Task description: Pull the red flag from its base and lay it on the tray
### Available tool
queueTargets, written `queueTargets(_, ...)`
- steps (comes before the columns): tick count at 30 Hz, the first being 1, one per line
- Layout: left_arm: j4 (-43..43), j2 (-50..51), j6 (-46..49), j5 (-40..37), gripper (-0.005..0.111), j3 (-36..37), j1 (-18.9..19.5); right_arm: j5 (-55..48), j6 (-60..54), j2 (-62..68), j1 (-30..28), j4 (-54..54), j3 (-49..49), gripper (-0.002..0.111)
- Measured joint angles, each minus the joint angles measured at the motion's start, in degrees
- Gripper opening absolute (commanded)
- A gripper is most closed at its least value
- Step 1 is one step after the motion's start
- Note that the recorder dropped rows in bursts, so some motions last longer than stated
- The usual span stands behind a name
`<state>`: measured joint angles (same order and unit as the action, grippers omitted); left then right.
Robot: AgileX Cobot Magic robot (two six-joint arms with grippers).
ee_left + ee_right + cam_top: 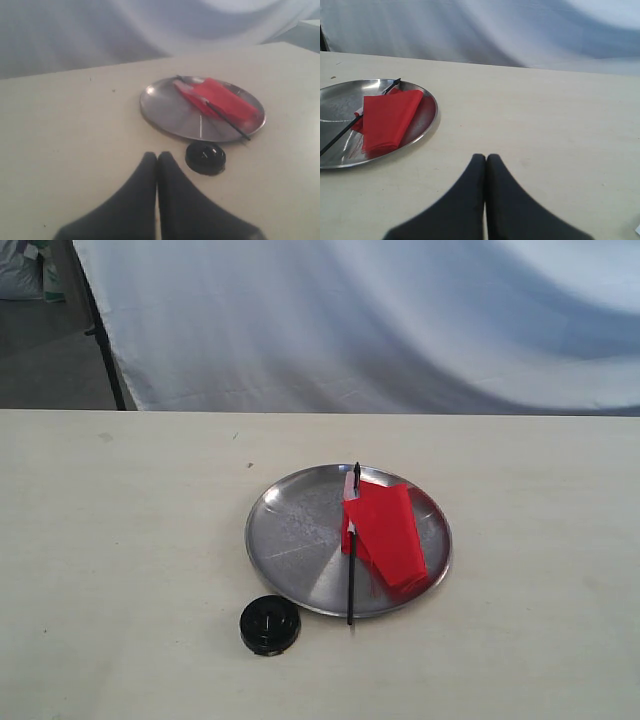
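The red flag [388, 528] lies flat on the round steel tray [290, 530], its thin black pole running along the cloth and sticking out past the near rim. The small black base [269, 625] sits on the table just in front of the tray's near left edge, with nothing in its hole. Neither gripper shows in the exterior view. My left gripper [157, 157] is shut and holds nothing, a short way back from the base [205, 157], with the tray [165, 102] and flag [220, 97] beyond. My right gripper [485, 158] is shut and holds nothing, off to the side of the tray [422, 127] and flag [387, 119].
The beige table [120, 540] stretches around the tray. A white cloth backdrop [380, 320] hangs behind the table's far edge, with a black stand leg [105, 350] at the far left.
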<state>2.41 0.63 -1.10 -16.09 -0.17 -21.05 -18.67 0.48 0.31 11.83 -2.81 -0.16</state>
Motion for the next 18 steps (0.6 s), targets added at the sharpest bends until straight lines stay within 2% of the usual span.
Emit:
queueTargets(5,0.10,0.00,0.00,2.39,0.000,0.00,0.00,0.00,0.00,0.00,0.00,0.00,0.00,0.000)
queueTargets(10,0.10,0.00,1.10,-1.01,0.000,0.00,0.00,0.00,0.00,0.00,0.00,0.00,0.00,0.000)
queueTargets(18,0.10,0.00,2.41,-1.89,0.000,0.00,0.00,0.00,0.00,0.00,0.00,0.00,0.00,0.000)
